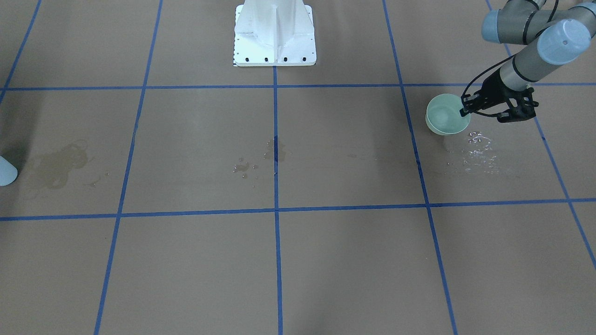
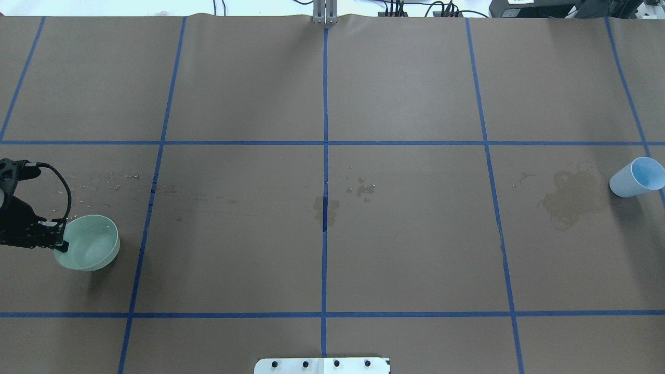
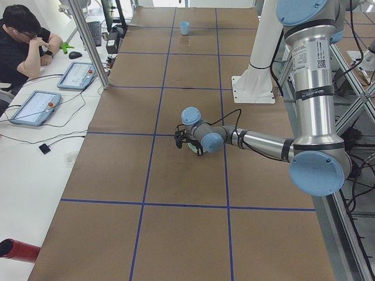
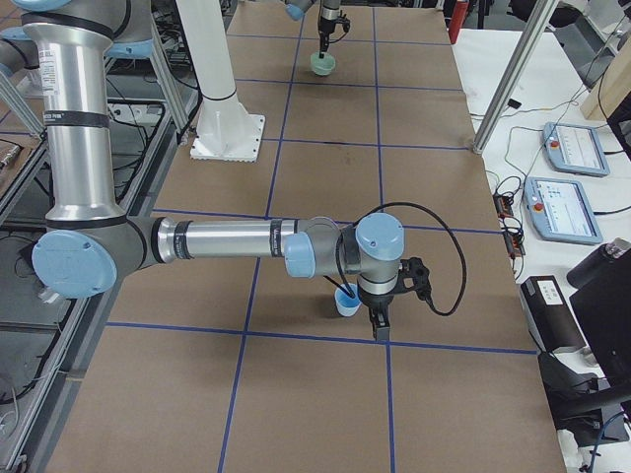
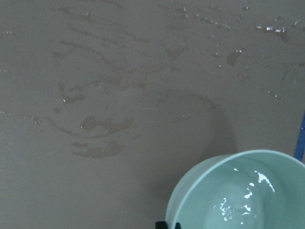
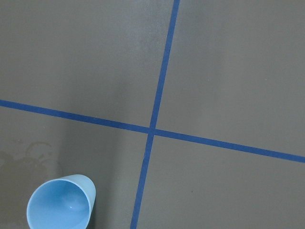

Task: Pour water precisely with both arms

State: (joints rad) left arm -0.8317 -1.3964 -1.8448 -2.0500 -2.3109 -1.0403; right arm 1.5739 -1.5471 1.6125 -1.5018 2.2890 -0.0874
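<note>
Pre-pour hold: left gripper (image 1: 464, 110) pinches the green bowl (image 1: 444, 120), water (image 5: 238, 202) inside
Next, likely: carry it level to the blue cup (image 2: 636, 177); right gripper (image 4: 379, 323) closure cannot be told

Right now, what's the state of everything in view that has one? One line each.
green bowl: gripped at its rim, open side up, a little water inside.
left gripper: shut on the green bowl's rim.
blue cup: upright, next to a damp stain; contents unclear.
right gripper: beside the blue cup; open or shut, cannot tell.
table: paper cover wet in patches.
</note>
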